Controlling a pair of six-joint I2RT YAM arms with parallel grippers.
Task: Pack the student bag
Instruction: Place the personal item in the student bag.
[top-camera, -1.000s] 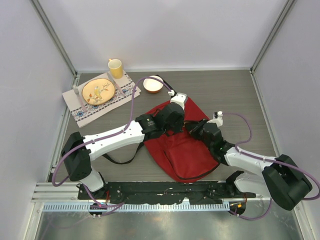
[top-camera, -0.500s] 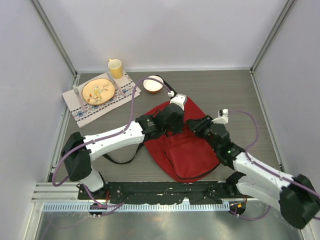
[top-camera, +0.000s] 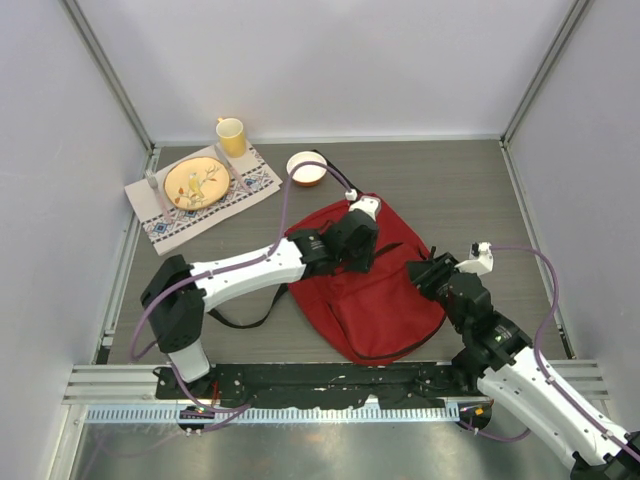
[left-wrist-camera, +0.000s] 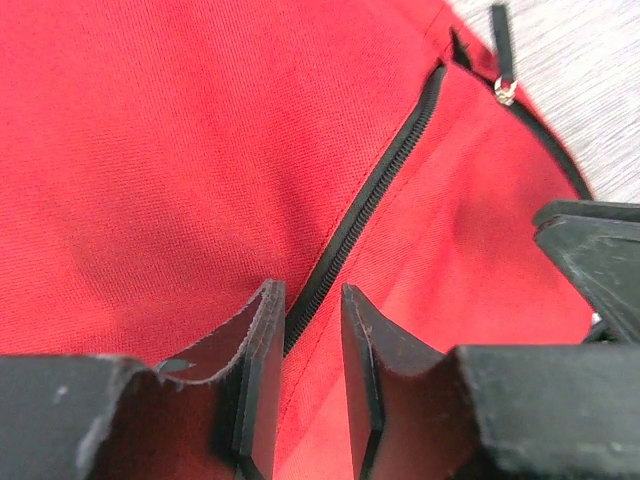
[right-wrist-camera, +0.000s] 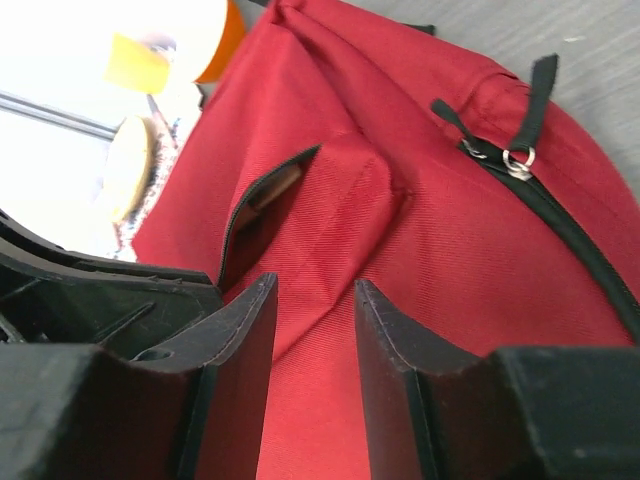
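Observation:
The student bag (top-camera: 375, 300), a dark-red backpack, lies flat in the middle of the table. My left gripper (top-camera: 362, 262) hovers over its upper part, open with nothing between its fingers; in the left wrist view it (left-wrist-camera: 312, 300) straddles a black zipper line (left-wrist-camera: 380, 190). My right gripper (top-camera: 421, 273) stands at the bag's right edge, open and empty (right-wrist-camera: 315, 290) above the red fabric (right-wrist-camera: 430, 230). A pocket slit (right-wrist-camera: 262, 195) gapes slightly with something pale inside. A zipper pull (right-wrist-camera: 518, 160) lies near the bag's edge.
A patterned placemat (top-camera: 250, 190) with a plate (top-camera: 195, 182) lies at the back left, a yellow cup (top-camera: 232, 135) behind it. A white bowl (top-camera: 306, 168) sits just beyond the bag. A black strap (top-camera: 245, 318) trails left of the bag. Walls close in three sides.
Both grippers have opened from shut. The right arm has drawn back to the right, off the bag's middle to its right edge. The left gripper moved slightly lower.

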